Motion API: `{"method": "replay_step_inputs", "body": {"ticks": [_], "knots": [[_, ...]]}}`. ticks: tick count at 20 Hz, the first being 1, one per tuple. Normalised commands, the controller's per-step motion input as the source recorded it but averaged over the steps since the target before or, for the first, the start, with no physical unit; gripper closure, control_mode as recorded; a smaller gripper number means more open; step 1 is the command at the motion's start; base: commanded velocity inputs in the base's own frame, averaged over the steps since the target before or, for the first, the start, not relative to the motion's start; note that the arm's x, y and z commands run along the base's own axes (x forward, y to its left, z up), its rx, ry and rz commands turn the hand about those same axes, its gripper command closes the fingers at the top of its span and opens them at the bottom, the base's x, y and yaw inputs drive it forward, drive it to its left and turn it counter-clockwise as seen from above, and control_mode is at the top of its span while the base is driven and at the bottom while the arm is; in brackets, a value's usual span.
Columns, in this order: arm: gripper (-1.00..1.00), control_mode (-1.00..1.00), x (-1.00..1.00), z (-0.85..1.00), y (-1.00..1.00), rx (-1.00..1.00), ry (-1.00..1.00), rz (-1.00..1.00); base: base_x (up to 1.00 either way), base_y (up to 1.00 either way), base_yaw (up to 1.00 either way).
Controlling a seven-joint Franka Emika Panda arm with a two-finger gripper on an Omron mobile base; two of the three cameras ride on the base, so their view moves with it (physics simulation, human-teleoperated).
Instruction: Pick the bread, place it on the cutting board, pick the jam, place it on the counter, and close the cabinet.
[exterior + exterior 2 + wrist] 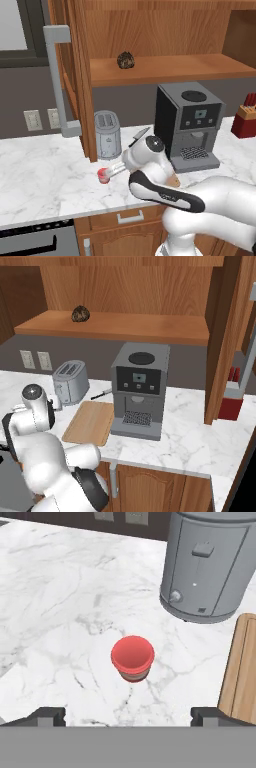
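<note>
While the gripper (128, 714) hovered with fingers spread wide, the tiny red jam jar (132, 658) stood upright on the white marble counter (60, 612), near its front edge.

Bare counter (60, 612) surrounds the jam (132, 658) on three sides. The toaster (210, 567) and cutting board (242, 672) crowd the fourth side.
</note>
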Motion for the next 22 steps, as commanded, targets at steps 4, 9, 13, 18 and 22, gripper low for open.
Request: {"method": "replay_step_inputs", "body": {"ticks": [4,9,13,18,22], "knots": [[-1.0,-1.0,-0.17,0.27,-0.35,0.0,0.0,0.0,0.0,0.0,0.0],[-1.0,-1.0,-0.2,0.32,-0.33,0.0,0.0,0.0,0.0,0.0,0.0],[-1.0,-1.0,-0.22,0.37,-0.29,0.0,0.01,-0.02,0.0,0.0,0.0],[-1.0,-1.0,-0.3,0.42,-0.3,0.0,0.03,-0.08,0.0,0.0,0.0],[-1.0,-1.0,-0.33,0.37,-0.26,0.0,0.0,-0.1,0.0,0.0,0.0]]}}
